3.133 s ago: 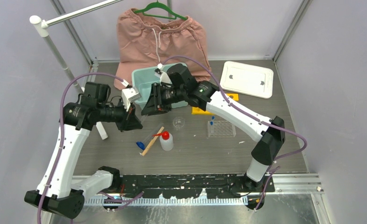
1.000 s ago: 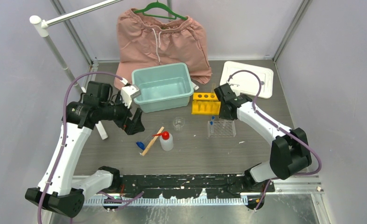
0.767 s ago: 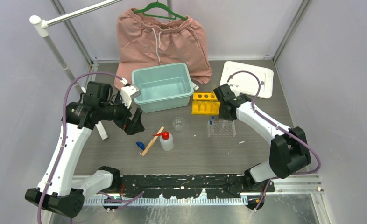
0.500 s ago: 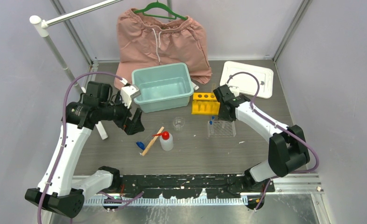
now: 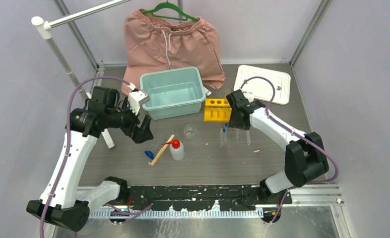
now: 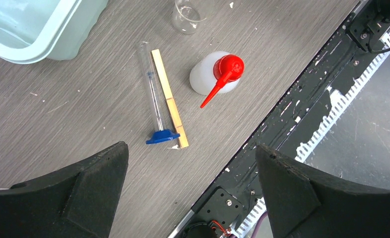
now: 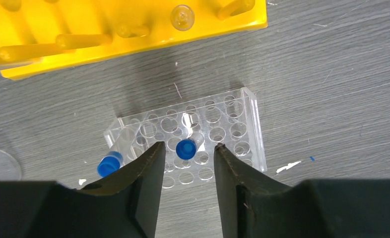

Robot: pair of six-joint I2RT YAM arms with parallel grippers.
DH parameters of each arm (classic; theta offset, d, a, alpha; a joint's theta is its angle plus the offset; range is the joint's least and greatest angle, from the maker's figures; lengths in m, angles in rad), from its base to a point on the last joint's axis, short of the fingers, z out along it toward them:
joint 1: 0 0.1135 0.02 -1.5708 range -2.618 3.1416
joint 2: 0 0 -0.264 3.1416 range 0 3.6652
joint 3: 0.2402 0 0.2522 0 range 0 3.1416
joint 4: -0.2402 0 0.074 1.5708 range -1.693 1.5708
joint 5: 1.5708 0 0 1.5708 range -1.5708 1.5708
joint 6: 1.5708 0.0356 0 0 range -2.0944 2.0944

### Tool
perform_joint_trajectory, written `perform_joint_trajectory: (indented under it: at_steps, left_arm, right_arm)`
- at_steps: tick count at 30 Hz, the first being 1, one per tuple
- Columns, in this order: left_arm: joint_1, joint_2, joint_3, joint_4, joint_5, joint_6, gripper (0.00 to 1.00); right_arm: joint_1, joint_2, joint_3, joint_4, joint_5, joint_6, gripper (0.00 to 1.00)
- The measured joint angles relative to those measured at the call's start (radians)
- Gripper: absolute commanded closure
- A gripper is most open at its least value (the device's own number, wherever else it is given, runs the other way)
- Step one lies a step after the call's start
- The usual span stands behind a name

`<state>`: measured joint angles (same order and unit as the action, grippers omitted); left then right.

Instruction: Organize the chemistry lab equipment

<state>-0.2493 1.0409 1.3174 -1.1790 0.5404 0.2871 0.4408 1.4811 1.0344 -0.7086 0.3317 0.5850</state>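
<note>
Two blue-capped tubes [image 7: 186,148] leaned in the clear rack [image 7: 227,126], near the yellow rack [image 7: 133,44]; the white squeeze bottle [image 6: 205,79] stood upright beside the flat-lying wooden stick [image 6: 167,96] and tiny beaker [image 6: 187,17]

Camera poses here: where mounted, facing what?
Top external: above and behind, looking down on the table; left arm, right arm show.
Left wrist: looks down at squeeze bottle and wooden stick; own open fingers frame the bottom.
Right wrist: looks down at clear rack; own fingers flank a blue-capped tube.
Shared: bottle, top and left wrist; rack, top and right wrist.
</note>
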Motion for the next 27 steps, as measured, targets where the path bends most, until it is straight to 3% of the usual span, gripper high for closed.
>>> perform_joint_trajectory:
  at_steps: [12,20,27]
  left_arm:
    - [0.000,0.000,0.000,0.000,-0.029,-0.005,0.00]
    - [0.000,-0.002,-0.048,-0.003,-0.045,-0.031,0.00]
    - [0.010,-0.006,-0.088,-0.009,-0.075,-0.040,0.00]
  right_arm:
    - [0.032,-0.171,0.169,-0.054,-0.012,0.017,0.51]
    - [0.351,-0.074,0.288,-0.028,-0.011,0.063,0.44]
    - [0.517,0.068,0.301,0.002,-0.061,0.080,0.35]
